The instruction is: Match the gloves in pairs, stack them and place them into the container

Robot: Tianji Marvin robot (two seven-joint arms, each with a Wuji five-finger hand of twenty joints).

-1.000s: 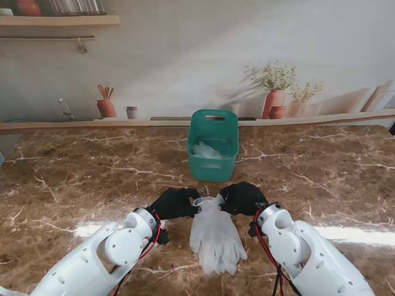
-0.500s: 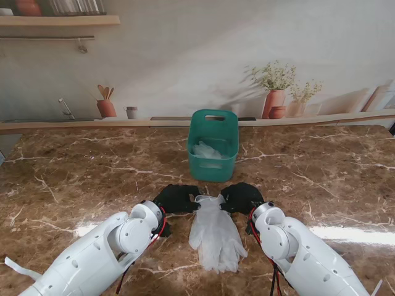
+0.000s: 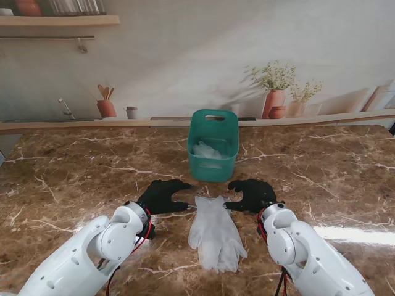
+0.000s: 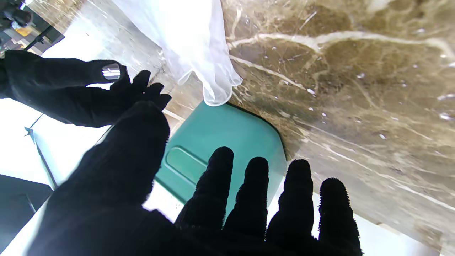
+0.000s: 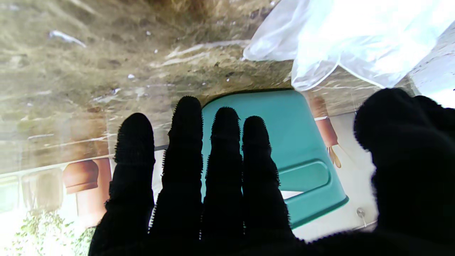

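Gloves (image 3: 215,231): thin translucent white, lying flat on the brown marble counter (image 3: 74,166) as one overlapped stack, cuffs toward the bin, fingers fanned toward the bottom of the frame. Sits at lower centre of the stand view.

Bin (image 3: 213,145): teal, slotted handle at the far rim, centre frame, just past the cuffs but apart from them. Something white and crumpled is already inside.

Left hand (image 3: 162,195): black-covered, fingers spread, empty, just beside the cuff's left edge with counter showing between.
Right hand (image 3: 251,193): same, splayed and empty, just beside the cuff's right edge, thumb tip overlapping the cuff.

Left wrist view adds: cuff edge (image 4: 213,85) is slightly rolled and lifted off the counter; the right hand (image 4: 71,92) shows across from it; bin wall (image 4: 227,131) sits beyond the fingers (image 4: 220,185).
Right wrist view adds: the glove (image 5: 341,39) film is wrinkled and see-through at the cuff; bin handle slot (image 5: 305,176) is visible past the fingers (image 5: 185,149). Bin contents show only in the stand view.
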